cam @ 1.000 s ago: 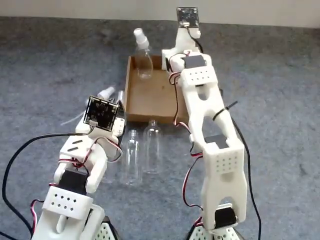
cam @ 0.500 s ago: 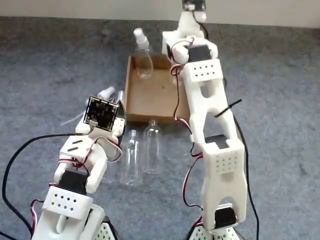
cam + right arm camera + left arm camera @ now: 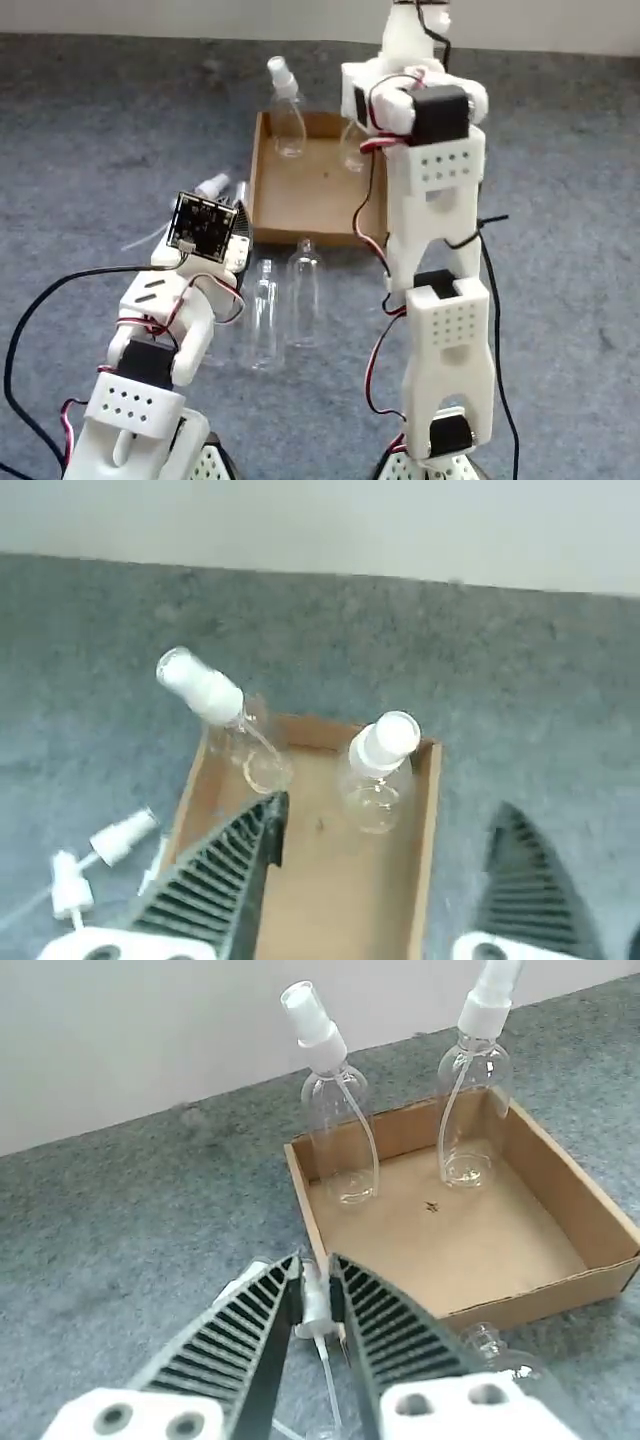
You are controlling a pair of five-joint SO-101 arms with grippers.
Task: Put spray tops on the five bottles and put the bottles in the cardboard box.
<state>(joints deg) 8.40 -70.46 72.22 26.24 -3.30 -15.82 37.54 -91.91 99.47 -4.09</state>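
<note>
Two bottles with white spray tops stand in the cardboard box (image 3: pixel 255 190). One bottle (image 3: pixel 340 1140) is in the far left corner. The other capped bottle (image 3: pixel 475 1090) is by the far right side. Both look done.

Two bare bottles (image 3: pixel 263 310) lie side by side on the bench (image 3: pixel 100 120), just in front of the box's near wall. Their open necks point toward the box. They have no tops yet.

The left claw (image 3: pixel 315 1260) sits low, near the left side of the box. It is empty, and the spray top seen between its tips lies on the bench with its thin tube. A loose spray top (image 3: pixel 120 830) lies on the bench left of the box.

The right claw (image 3: pixel 390 808) is high over the far end of the box, spread wide, with nothing in it.

So the step now looks like capping the next bottle. I think one bare bottle has to be picked up and held steady — most likely by the right claw. Then the thin tube must go straight into the small neck — that is the tricky bit.
</note>
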